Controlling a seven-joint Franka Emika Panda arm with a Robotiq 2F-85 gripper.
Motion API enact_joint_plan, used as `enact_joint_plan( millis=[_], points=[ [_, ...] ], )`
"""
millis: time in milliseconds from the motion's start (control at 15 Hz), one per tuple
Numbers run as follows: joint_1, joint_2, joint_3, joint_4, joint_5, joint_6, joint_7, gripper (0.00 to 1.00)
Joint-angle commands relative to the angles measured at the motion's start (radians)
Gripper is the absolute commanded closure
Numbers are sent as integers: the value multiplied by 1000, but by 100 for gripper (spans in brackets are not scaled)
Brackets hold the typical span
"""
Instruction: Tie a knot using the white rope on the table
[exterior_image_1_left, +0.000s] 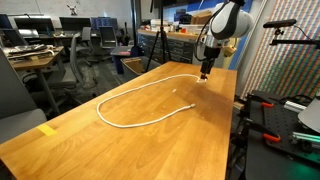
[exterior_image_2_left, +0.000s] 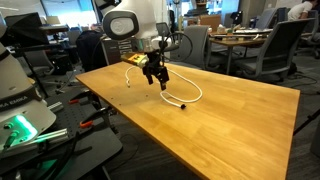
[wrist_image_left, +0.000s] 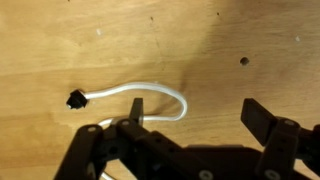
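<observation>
Office chairs (exterior_image_1_left: 85, 50) behind wood table (exterior_image_1_left: 100, 150) w/ white rope (wrist_image_left: 140, 87) — gripper (exterior_image_1_left: 205, 72) spread wide.

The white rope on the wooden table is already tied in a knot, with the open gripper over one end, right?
No, the white rope is not knotted: an exterior view shows it lying in an open curve, ends apart. It is on the wooden table, with the open gripper over one end.

Open office: desks, swivel chairs (exterior_image_1_left: 78, 52).
</observation>
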Motion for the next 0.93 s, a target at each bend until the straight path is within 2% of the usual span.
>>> enact_joint_plan(
  millis=[0,67,200,400,667,800,867],
  points=[
    [-39,0,26,0,-61,-8,56,0],
    [-39,2,22,1,-68,-11,63,0],
    [-96,39,112,-1,20,67,-7,0],
    [-170,118,197,34,47,148,-14,0],
    [-268,229,259,78,-44,309,7,0],
    [-277,273,234,96,-129,369,26,0],
    [-261,288,200,104,-167,386,35,25]
  ],
)
